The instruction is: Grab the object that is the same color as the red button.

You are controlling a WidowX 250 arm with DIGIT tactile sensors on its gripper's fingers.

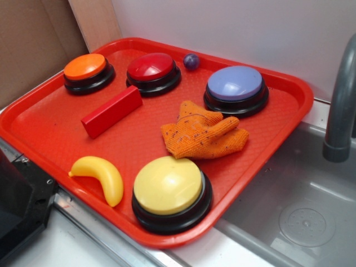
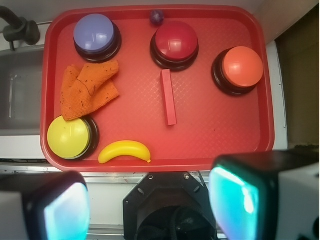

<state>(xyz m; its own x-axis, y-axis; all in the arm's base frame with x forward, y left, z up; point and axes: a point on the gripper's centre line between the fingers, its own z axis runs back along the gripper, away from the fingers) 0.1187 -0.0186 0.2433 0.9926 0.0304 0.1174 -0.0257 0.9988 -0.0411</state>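
We see the gripper (image 2: 150,205) hanging above the near edge of the large red plastic tray (image 2: 220,135), its two fingers spread wide with nothing between them. The small smooth red rectangular block (image 2: 168,97) lies flat near the tray's middle, just in front of the glossy dark red round push-button on a black base (image 2: 175,42), apart from it. The orange knitted cloth (image 2: 86,89) sits crumpled beside the block, well apart.
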